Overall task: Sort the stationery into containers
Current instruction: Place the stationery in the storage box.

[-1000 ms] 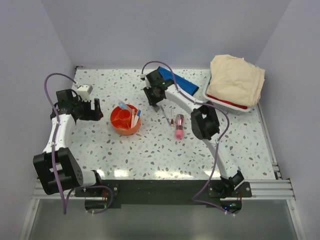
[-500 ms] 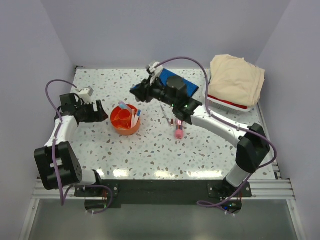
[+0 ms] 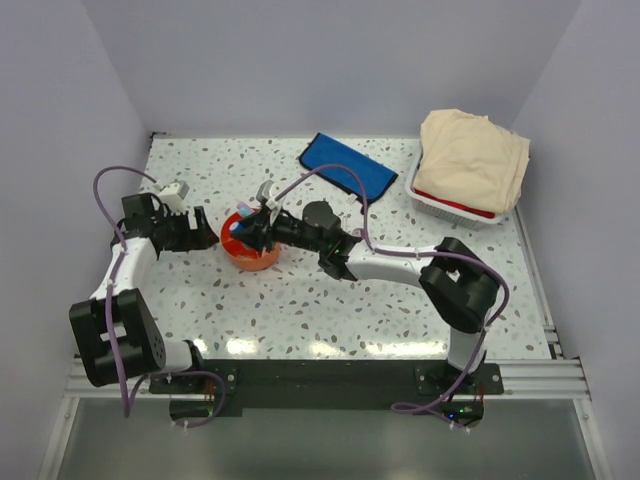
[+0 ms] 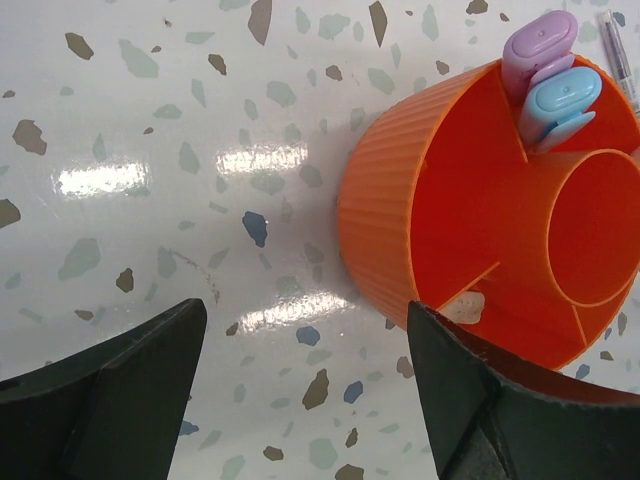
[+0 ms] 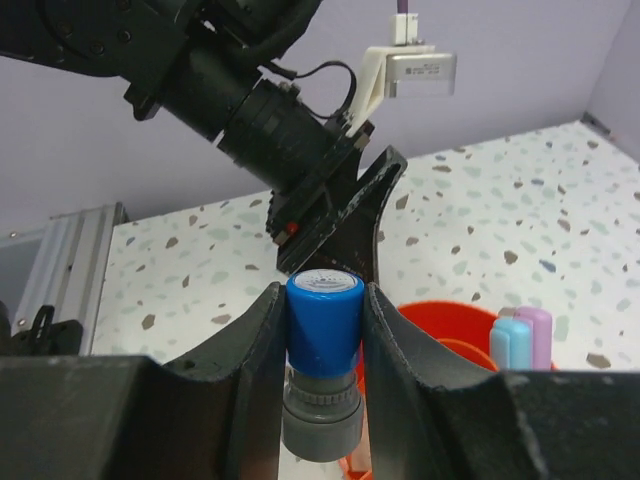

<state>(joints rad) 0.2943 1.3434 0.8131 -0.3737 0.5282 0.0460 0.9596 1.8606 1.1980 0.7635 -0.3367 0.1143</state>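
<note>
Right arm: the right gripper (image 5: 322,300) was closed partway on a blue-capped tube (image 5: 323,325) with a grey body. The tube was clamped by its sides and kept upright so that it could be lowered end-first. Glue stick or marker could not be told.
Held item's place: it was held over the orange tub (image 3: 248,260), above the rim and not yet inside.
Left arm: the left gripper (image 4: 305,315) was spread wide and held nothing. It was set just beside the tub's wall, judged to be a brace against sliding.
Tub contents: a lilac marker (image 4: 540,45) and a pale-blue marker (image 4: 560,100) were stood cap-up, touching, in one outer compartment.
Pouch: the blue pouch (image 3: 347,167) was laid flat at the far side, well apart from the tub.
Basket: the white basket (image 3: 430,197), covered by a beige cloth (image 3: 470,155), was set at the far right.
Step judged: release into a free compartment.
Hazard: a divider could be struck and the tube tipped.
</note>
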